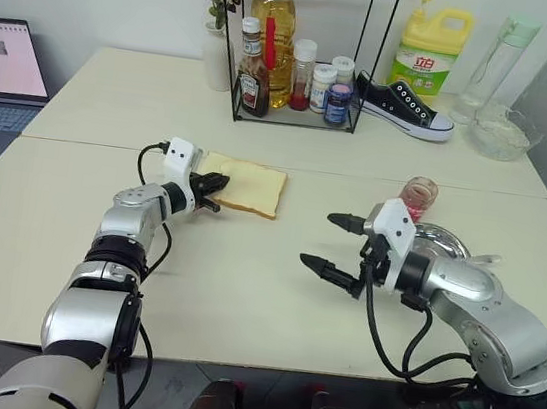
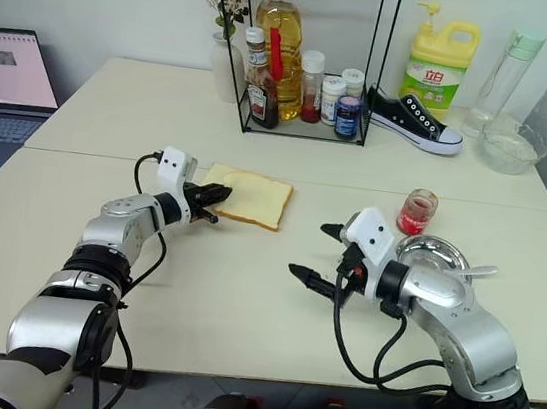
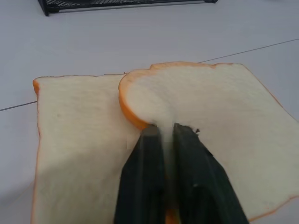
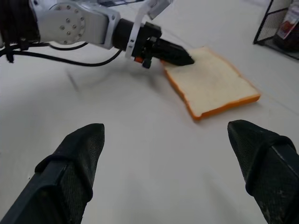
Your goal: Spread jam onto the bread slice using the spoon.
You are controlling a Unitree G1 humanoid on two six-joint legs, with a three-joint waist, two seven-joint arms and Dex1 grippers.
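Left wrist view: my left gripper (image 3: 163, 128) pinches the top bread slice (image 3: 215, 116), rounded crust toward the rack (image 1: 304, 47). My right gripper (image 1: 339, 243) gapes wide, empty.

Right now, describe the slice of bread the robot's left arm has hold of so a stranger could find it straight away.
On the near cream table, in front of the black wire rack of bottles, two pale slices lie stacked. The top bread slice is pinched at its lifted, curling edge by the left gripper. The slice underneath lies flat and untouched.
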